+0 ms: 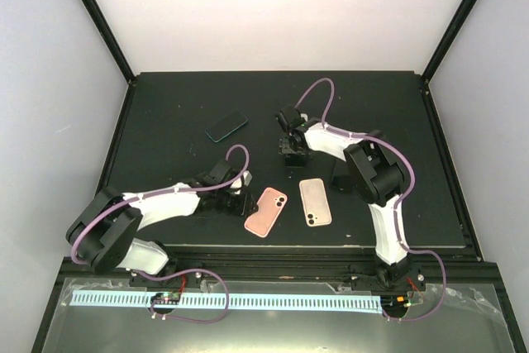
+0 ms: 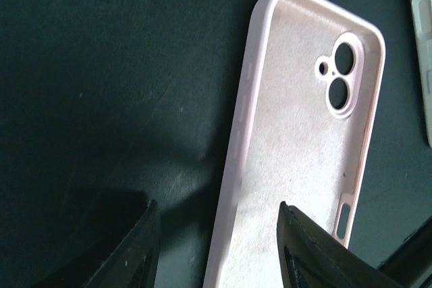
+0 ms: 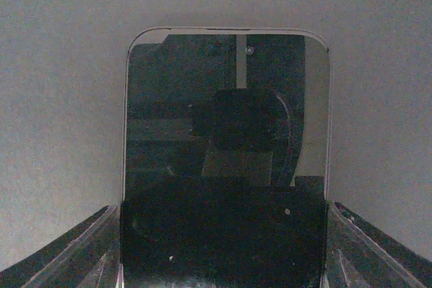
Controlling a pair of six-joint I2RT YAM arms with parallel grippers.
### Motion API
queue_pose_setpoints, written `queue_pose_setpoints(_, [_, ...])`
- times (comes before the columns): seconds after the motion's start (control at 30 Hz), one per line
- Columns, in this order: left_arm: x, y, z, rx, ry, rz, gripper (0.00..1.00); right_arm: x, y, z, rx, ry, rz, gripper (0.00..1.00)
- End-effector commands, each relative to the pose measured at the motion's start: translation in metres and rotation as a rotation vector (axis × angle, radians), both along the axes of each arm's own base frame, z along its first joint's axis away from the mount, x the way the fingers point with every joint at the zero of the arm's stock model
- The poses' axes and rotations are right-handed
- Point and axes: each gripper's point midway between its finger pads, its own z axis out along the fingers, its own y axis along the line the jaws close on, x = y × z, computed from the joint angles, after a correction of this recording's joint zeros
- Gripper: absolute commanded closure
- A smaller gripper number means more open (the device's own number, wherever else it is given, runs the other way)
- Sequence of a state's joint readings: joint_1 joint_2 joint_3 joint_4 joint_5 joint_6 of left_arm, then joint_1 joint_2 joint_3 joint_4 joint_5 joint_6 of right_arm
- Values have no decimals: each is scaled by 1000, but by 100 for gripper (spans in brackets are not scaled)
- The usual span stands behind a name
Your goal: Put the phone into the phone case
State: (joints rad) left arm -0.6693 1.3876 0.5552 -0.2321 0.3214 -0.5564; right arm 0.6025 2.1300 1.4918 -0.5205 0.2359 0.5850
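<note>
Black fingers of my left gripper (image 2: 214, 210) are standing apart at the near end of the pale pink silicone phone case (image 2: 297, 133). One finger is hanging over its hollow inside, the other is sitting outside its long wall, and nothing is gripped between them. The case is lying open side up on the matte black counter (image 1: 165, 113), close to the near edge and about midway along it. Its camera cut-out is pointing away from my fingers, and it is empty.

My right gripper (image 3: 223, 207) is carrying the dark glossy-screened phone with rounded corners (image 3: 226, 99). The phone's long sides are running right against both fingers, so I am judging it clamped, though the contact itself is sitting in shadow. Seen from above, that gripper is hanging farther from the near edge than the case, toward the counter's middle, and is not touching the case.

I am judging the task as partly done. The phone is in hand and the case is lying ready but not yet braced. Still to come are carrying the phone over, matching its lens corner to the cut-out and pressing it inside the rim.

A beige rounded slab with two camera rings (image 1: 315, 202) is lying just right of the case, and a dark teal phone (image 1: 226, 126) is lying flat toward the far left.
</note>
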Motion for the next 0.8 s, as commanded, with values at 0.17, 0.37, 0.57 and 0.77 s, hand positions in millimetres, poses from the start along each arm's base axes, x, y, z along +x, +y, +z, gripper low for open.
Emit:
queue_pose_setpoints(0.17, [20, -7, -13, 63, -33, -9, 56, -19, -1, 13, 27, 21, 43, 33])
queue_pose_setpoints(0.37, [27, -4, -20, 110, -30, 17, 74, -23, -6, 22, 32, -1, 48, 34])
queue_pose_setpoints(0.57, [32, -4, -22, 143, 5, 56, 96, -28, -8, 30, 43, -12, 59, 34])
queue_pose_setpoints(0.77, [43, 9, -14, 195, 6, 188, 98, -28, -5, 41, 75, -35, 78, 34])
